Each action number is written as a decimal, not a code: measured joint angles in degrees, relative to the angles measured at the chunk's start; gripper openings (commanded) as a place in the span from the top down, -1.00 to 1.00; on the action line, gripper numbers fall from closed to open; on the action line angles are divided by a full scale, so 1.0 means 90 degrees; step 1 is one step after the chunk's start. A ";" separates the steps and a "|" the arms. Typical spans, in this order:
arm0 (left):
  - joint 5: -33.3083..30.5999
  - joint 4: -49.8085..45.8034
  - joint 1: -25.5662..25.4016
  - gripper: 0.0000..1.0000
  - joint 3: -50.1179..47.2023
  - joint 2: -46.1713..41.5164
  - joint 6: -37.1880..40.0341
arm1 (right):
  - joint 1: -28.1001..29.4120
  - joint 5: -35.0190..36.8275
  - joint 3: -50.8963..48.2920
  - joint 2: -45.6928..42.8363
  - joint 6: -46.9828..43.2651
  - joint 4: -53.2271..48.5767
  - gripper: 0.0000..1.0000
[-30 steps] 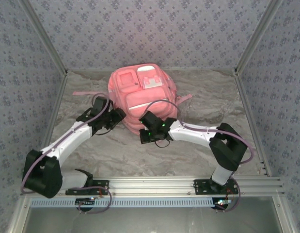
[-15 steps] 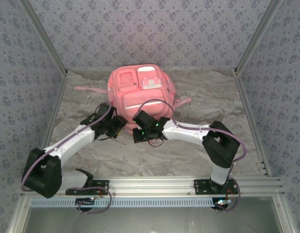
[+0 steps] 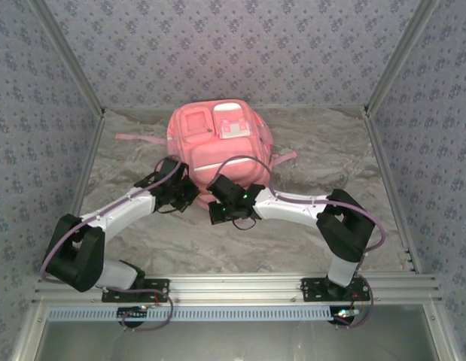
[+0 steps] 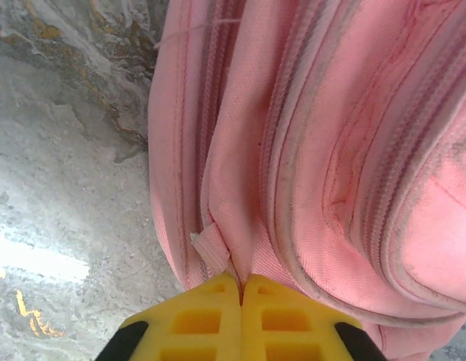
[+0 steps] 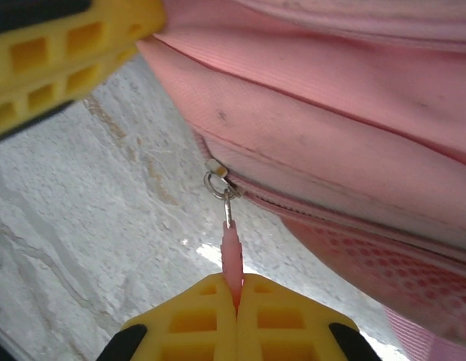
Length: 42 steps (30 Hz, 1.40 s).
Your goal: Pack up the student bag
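Pink student bag [image 3: 217, 147] lies on the table [image 3: 330, 162]; left arm [image 3: 120, 210] and right arm [image 3: 293, 203] stretch low to its near edge, left gripper [image 4: 241, 289] pinching a fabric tab [image 4: 211, 252], right gripper [image 5: 236, 289] pinching the zip pull [image 5: 230, 252].

Both arms extend forward and inward, meeting at the near edge of the student bag [image 3: 217, 139]. The left gripper [image 4: 241, 287], jaws pressed together, pinches a fabric tab [image 4: 208, 252] at the bag's seam. Just beside it, the right gripper [image 5: 236, 292], jaws closed, clamps the bag's zipper pull [image 5: 231, 254].
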 measured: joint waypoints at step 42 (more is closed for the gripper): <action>0.0100 -0.1622 0.1086 -0.11 0.0471 -0.1319 0.0996 | -0.0272 0.0015 0.0107 -0.0165 -0.0767 -0.0338 1.00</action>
